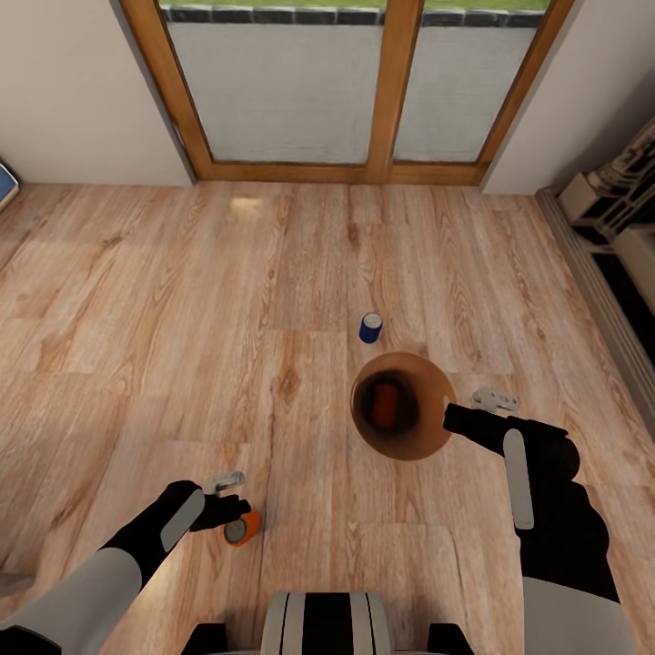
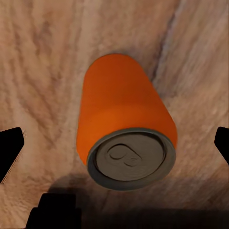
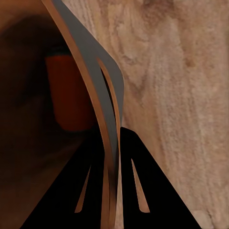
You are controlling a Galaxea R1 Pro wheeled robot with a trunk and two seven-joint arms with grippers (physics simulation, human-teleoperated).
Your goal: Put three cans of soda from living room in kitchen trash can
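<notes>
Beside the trash can (image 1: 428, 437), my right end effector (image 1: 452, 418) clenched its rim, orange can (image 1: 386, 405) inside, my left end effector (image 1: 233, 509) spread around a second orange can (image 1: 242, 528), blue can (image 1: 370, 327) just beyond.

You have open plank floor (image 1: 182, 300) ahead, running bare to the glass doors (image 1: 364, 91). Obstacles near your tools: the blue can (image 1: 370, 327) stands just beyond the bin (image 1: 428, 437); the orange can (image 1: 242, 528) sits between your left tool's (image 1: 232, 505) spread fingers. The bin wall fills your right tool's (image 1: 450, 417) jaw gap. A fireplace surround (image 1: 609, 227) borders the floor at your right.
</notes>
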